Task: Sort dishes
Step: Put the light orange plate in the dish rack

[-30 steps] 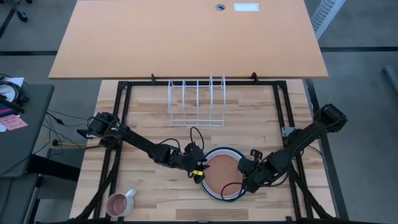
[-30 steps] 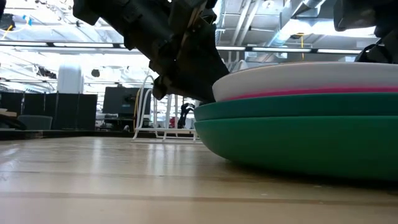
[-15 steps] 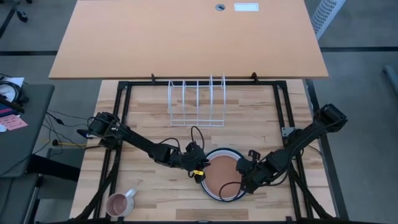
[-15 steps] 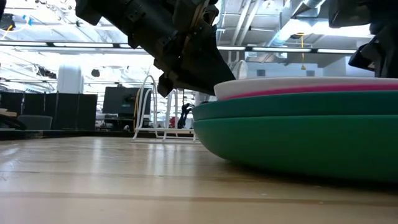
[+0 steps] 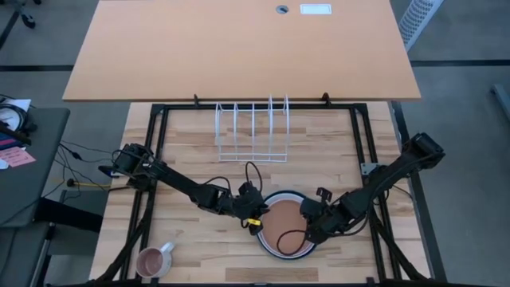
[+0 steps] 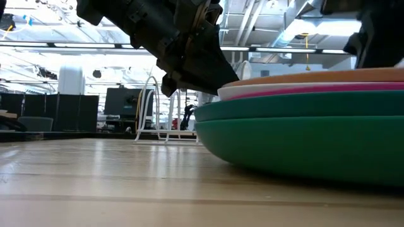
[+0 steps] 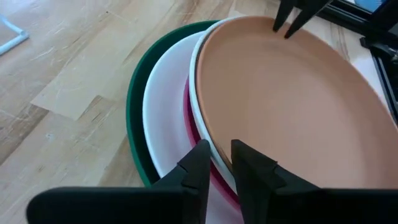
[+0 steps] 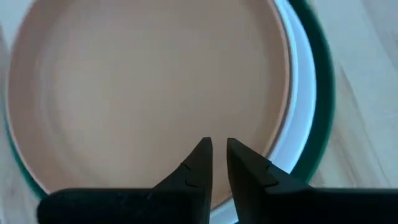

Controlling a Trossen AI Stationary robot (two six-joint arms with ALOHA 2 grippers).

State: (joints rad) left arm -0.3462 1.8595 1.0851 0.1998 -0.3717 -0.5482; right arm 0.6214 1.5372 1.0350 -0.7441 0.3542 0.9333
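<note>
Writing: we read none on any surface.
Table (image 5: 199,155): pale wood planks; beyond it we see a hall with ceiling lights.
Plates (image 5: 284,226): stacked near the front, orange plate (image 7: 292,106) on top.
Left gripper (image 7: 216,163): narrow, pinching that plate's rim.
Right gripper (image 8: 215,158): slightly parted above its far rim.
Cut off: the stack's lower plates.

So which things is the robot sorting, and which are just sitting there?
For the job:
- orange-brown plate, top of the stack
- white plate
- pink plate
- green plates, at the bottom

Just sitting there:
- pink mug
- white wire rack
</note>
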